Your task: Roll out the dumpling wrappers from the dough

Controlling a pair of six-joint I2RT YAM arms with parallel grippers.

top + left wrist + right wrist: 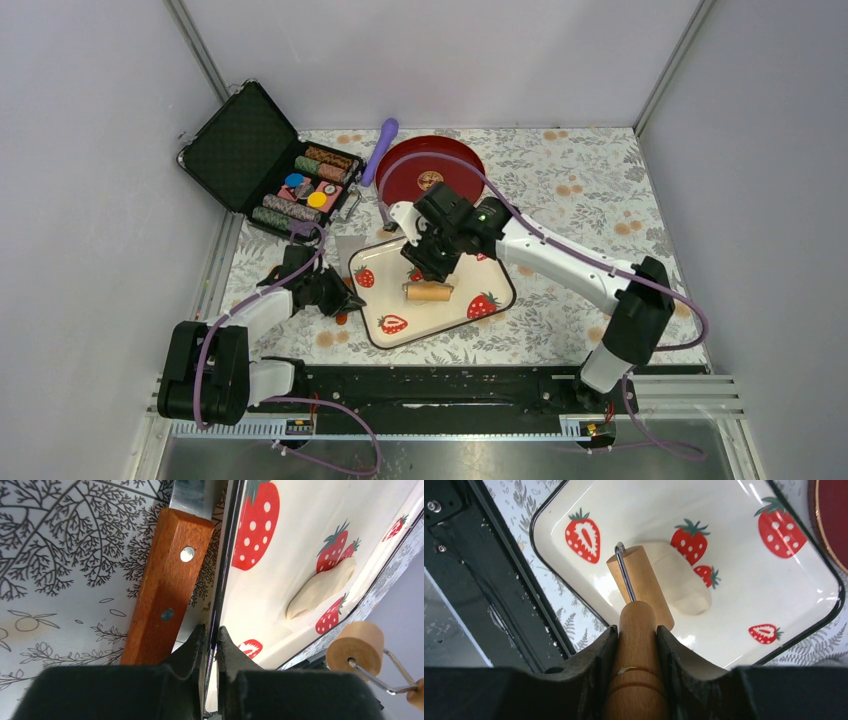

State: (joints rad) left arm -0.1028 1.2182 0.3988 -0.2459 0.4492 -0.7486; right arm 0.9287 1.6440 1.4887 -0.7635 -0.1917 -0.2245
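Dough (686,587) lies elongated on the tray (739,585), long axis parallel to the roller (639,580) drum and possibly touching it. It sits just ahead of the right gripper (636,630), which is clamped on the roller handle. Left gripper (210,630) pinches the tray rim.

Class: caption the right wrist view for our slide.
Right gripper grips the wooden roller at the dough on the strawberry tray.

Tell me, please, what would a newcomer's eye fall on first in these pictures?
The strawberry tray at the table's middle stands out first, with the right gripper holding a wooden roller by the dough inside it. The left gripper pinches the tray's left rim. A red plate and an open black case lie behind.
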